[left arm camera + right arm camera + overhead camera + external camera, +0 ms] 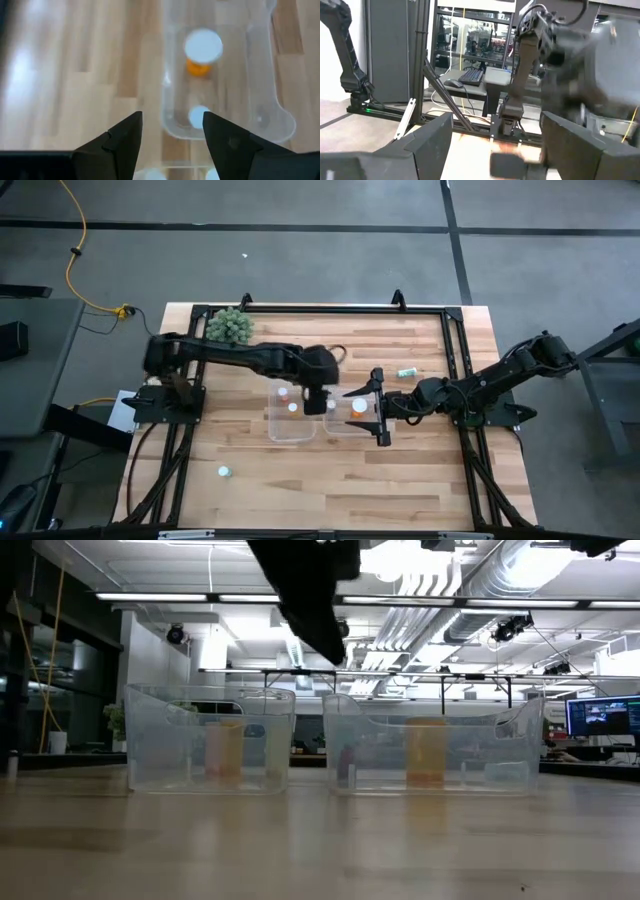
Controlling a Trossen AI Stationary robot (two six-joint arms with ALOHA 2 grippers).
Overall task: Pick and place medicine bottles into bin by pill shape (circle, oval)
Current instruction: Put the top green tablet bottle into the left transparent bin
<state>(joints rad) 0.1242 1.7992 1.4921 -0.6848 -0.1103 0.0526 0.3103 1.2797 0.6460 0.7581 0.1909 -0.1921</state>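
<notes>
Pale wooden planks make the surface [330, 470], with long straight grain, and two clear plastic tubs stand side by side near its middle. My left fingers [172, 132] hang spread apart above the gap between the tubs, grasping nothing; they are dark and taper to wedges. Under them, in the left wrist view, the right tub [270, 100] has thin glossy walls with rounded corners. Inside it stands one medicine bottle [202, 52], a small orange cylinder with a round white cap, and a second white cap [198, 116] shows nearer to my fingers; its body I cannot make out. From above, the left tub [290, 415] holds two more white caps [292, 408].

From the level of the surface the two tubs look cloudy and smooth, each with an orange shape behind its wall.

My right fingers [381, 408] are also released, standing wide, at the right tub's right side; in them is nothing. The right arm is held high and reaches in from the right edge.

Two bottles are still outside the tubs: one pale bottle [406, 372] lies on its side toward the far right corner, well apart from the tubs, and one white-capped bottle [224, 472] stands toward the near left corner. A green spiky ball plant [230, 326] sits at the far left corner.
</notes>
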